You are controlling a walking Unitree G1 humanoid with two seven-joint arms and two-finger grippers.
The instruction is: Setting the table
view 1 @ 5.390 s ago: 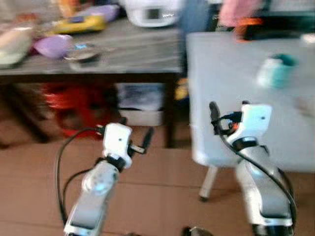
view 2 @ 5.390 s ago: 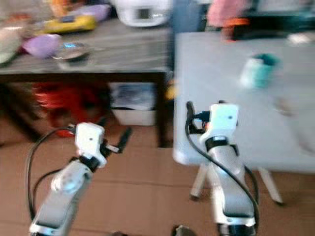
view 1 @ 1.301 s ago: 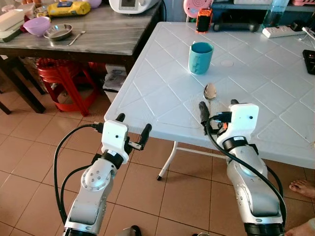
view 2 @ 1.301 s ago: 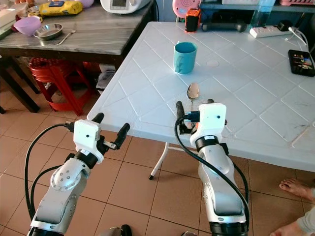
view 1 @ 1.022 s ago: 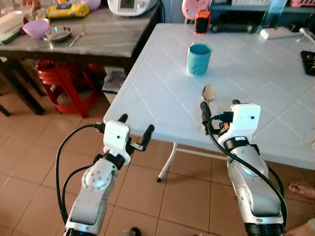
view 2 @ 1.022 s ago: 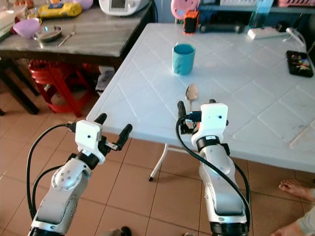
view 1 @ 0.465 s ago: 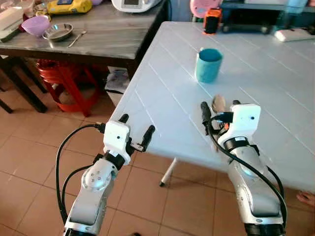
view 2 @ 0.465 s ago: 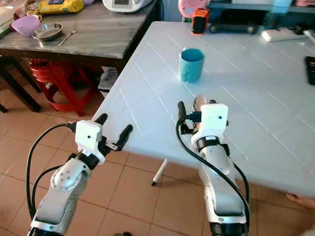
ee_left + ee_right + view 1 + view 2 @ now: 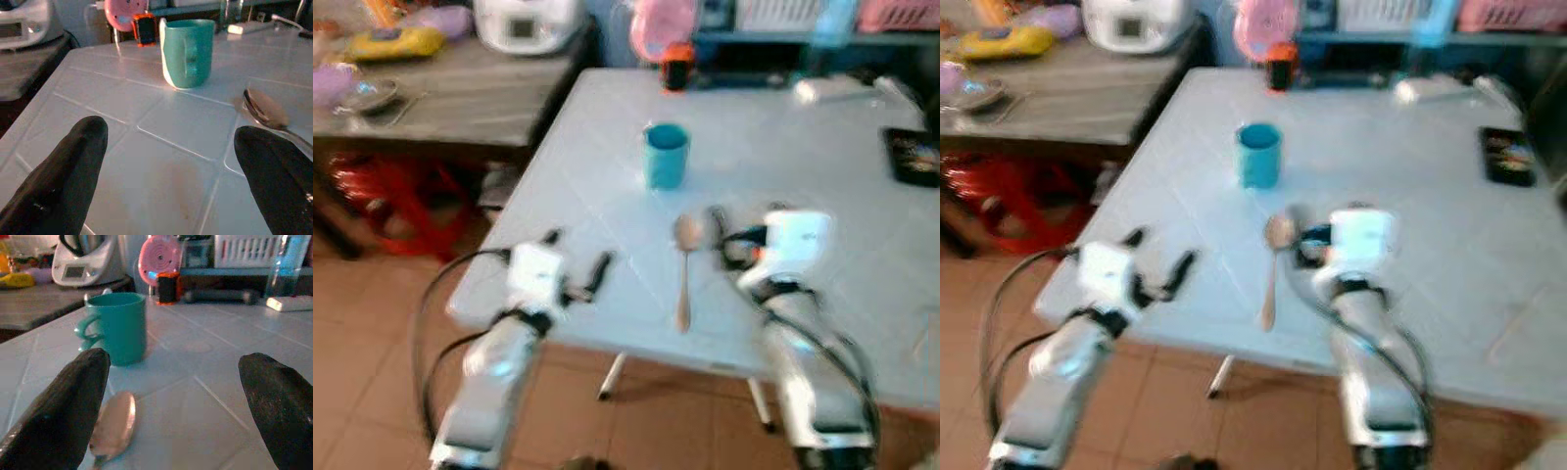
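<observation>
Jaws apart; mug handle (image 9: 86,330) wrist-side

On the table (image 9: 607,186) a spoon (image 9: 683,269) lies just in front of a mug (image 9: 666,155), near the front edge.

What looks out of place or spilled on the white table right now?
Nothing stands out. The teal mug stands upright on the white table, and the spoon lies flat near it, with no spill visible.
</observation>
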